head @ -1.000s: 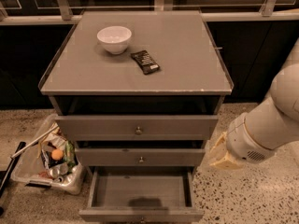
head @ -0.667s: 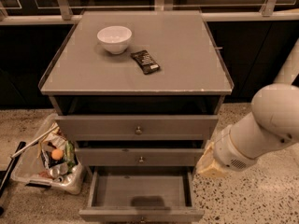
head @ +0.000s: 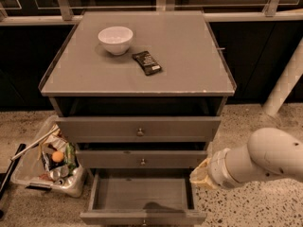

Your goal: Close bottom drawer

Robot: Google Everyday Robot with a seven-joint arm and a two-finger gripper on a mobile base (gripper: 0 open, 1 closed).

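Observation:
The bottom drawer (head: 142, 193) of the grey cabinet is pulled out towards me. Its plain grey inside is bare and its thin front panel (head: 142, 217) lies at the bottom edge of the view. My gripper (head: 200, 176) shows as a yellowish tip on the end of the white arm (head: 265, 162). It sits just outside the drawer's right side wall, near the drawer's back right corner and below the middle drawer.
The top drawer (head: 137, 126) and middle drawer (head: 142, 159) stand slightly out. A white bowl (head: 115, 39) and a dark packet (head: 147, 62) lie on the cabinet top. A clear bin of rubbish (head: 47, 162) stands on the floor at the left. A white pole (head: 286, 79) stands at the right.
My arm has swung down and to the left, bringing the gripper from beside the middle drawer to the right side of the open bottom drawer. The drawer has not moved.

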